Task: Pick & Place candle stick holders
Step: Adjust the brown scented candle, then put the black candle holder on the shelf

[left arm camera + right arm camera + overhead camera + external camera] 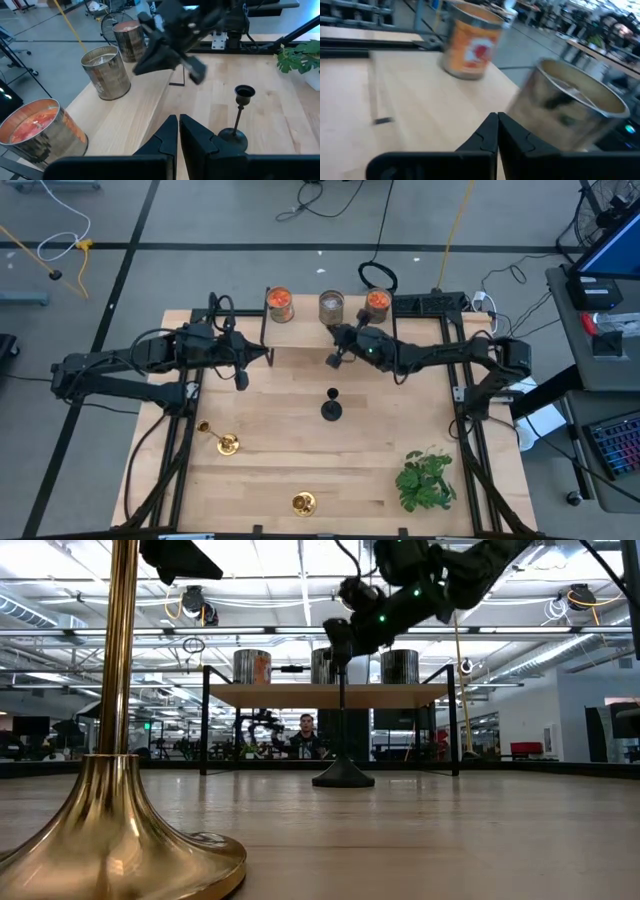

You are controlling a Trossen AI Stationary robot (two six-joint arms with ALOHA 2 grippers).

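Note:
A black candle stick holder [331, 405] stands upright on its round base mid-table; it also shows in the low view [343, 735] and the left wrist view [240, 117]. One gold holder [225, 442] stands on its base at the left. Another gold holder [303, 503] stands on its base near the front edge, close to the low camera [118, 800]. My left gripper [241, 380] is shut and empty, left of the black holder [178, 117]. My right gripper [333, 360] is shut and empty, above and behind the black holder [497, 116].
A raised wooden shelf [300, 332] at the far edge carries two orange-filled jars [280, 304] [377, 302] and a greyish jar [331, 306]. A leafy green plant [425, 478] stands at the front right. Black frame rails [465, 395] run along both sides.

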